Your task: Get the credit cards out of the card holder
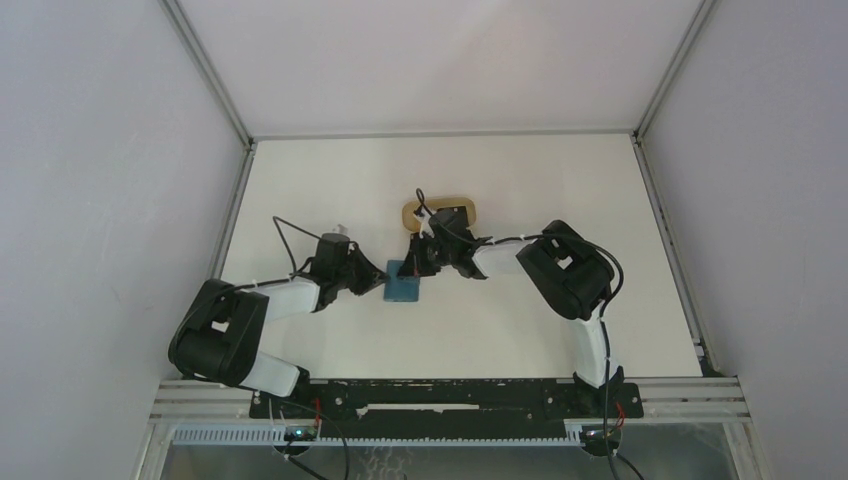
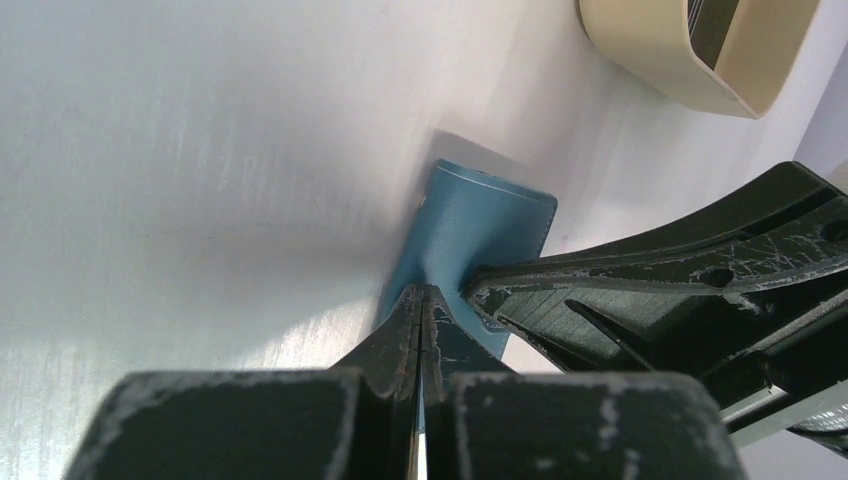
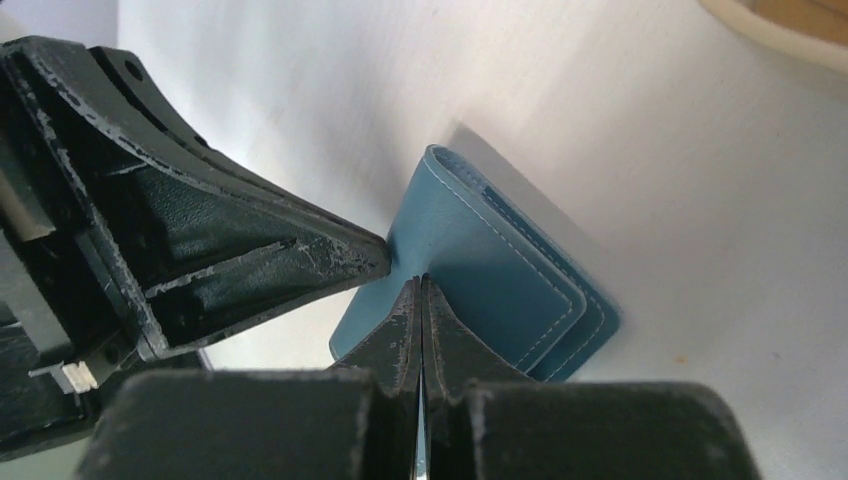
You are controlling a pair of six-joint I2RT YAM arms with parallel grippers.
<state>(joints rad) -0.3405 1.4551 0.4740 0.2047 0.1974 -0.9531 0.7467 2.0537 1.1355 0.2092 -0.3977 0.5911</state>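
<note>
Roughly at the middle of the white bench [image 1: 500,330] lies the teal-blue card holder [image 1: 404,285], folded, with its stitched layers stacked one over another at one end; both arms reach inward and meet over it

From the left side comes the left gripper [image 1: 376,280]; its jaws are pressed tight together, and in its own wrist view the tips sit on the holder's top cover, the blue material drawn up into a narrow ridge that runs into them, so it is clenched on the cover of the card holder

From the far right side comes the right gripper [image 1: 420,262]; its jaws are likewise squeezed together, the tips meeting at a crease in the same cover, pinching it; the two grippers' tips stand just beside each other, nearly touching

The holder's edge nearest the tips looks lifted off the bench, while its other end rests flat

Beyond the right gripper, farther from the arm bases, stands a tan tray [image 1: 440,212] with rounded corners, apart from the holder
</note>
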